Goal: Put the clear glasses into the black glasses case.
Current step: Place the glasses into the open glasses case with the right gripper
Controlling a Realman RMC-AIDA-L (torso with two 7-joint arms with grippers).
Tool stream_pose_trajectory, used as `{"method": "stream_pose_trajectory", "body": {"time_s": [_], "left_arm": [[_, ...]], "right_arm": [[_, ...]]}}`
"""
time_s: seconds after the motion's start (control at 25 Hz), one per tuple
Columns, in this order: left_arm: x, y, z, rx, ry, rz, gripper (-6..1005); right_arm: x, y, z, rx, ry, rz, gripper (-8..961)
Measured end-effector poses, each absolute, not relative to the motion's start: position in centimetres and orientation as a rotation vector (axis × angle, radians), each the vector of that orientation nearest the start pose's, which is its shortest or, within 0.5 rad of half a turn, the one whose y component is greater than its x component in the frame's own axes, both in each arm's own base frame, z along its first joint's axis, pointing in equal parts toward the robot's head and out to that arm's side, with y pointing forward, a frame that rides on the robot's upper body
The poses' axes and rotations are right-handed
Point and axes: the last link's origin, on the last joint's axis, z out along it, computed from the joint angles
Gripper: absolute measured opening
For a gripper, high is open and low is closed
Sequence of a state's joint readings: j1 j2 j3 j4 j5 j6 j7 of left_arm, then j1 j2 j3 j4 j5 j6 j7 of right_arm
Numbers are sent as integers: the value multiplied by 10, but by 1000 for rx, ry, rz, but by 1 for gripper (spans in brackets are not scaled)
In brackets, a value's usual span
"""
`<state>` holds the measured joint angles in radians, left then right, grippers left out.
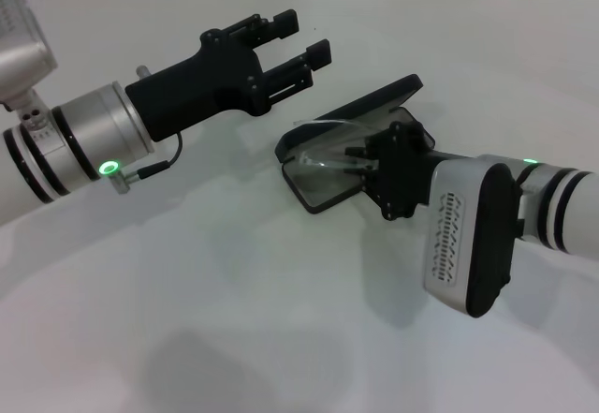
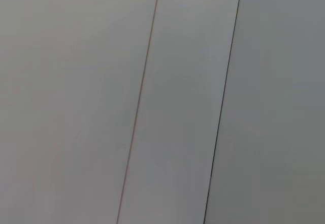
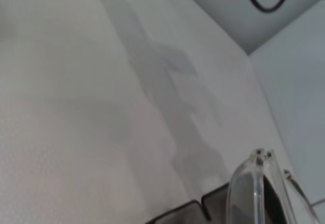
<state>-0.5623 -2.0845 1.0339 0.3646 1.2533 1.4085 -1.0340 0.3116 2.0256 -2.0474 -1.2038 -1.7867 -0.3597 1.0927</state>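
Overhead, the black glasses case lay open on the white table just right of centre, its lid tipped up toward 11 o'clock and the grey-lined tray spreading toward 5 o'clock. The clear glasses sat over the open tray, one thin temple arching across toward the hinge side, the lenses just at the tip of the right gripper. That gripper reached in from 4 o'clock of the case, its black head right over the tray's near edge. Its fingers grasped the glasses.

Right wrist view: one clear lens and hinge showed close up, with a dark edge of the case below it and bare table beyond.

The left gripper hovered at 11 o'clock of the case, well above the table, fingers spread apart and holding nothing, pointing toward 2 o'clock. Its fingertips stood near the case lid but apart from it.

Left wrist view: only pale wall panels with two thin seams.
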Motion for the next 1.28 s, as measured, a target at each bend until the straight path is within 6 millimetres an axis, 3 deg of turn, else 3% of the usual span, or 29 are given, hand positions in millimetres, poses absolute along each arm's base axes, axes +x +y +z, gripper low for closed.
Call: {"method": "stream_pose_trajectory", "body": {"time_s": [0.24, 0.56, 1.28], "left_arm": [[-230, 343, -30, -2400, -507, -1138, 665], [-227, 345, -30, -2405, -492, -1141, 666], [-222, 348, -30, -2408, -472, -1148, 669]], "right_arm": [[177, 324, -99, -2367, -798, -132, 132], [184, 332, -94, -2262, -950, -275, 136], [184, 348, -101, -2259, -1016, -334, 145]]}}
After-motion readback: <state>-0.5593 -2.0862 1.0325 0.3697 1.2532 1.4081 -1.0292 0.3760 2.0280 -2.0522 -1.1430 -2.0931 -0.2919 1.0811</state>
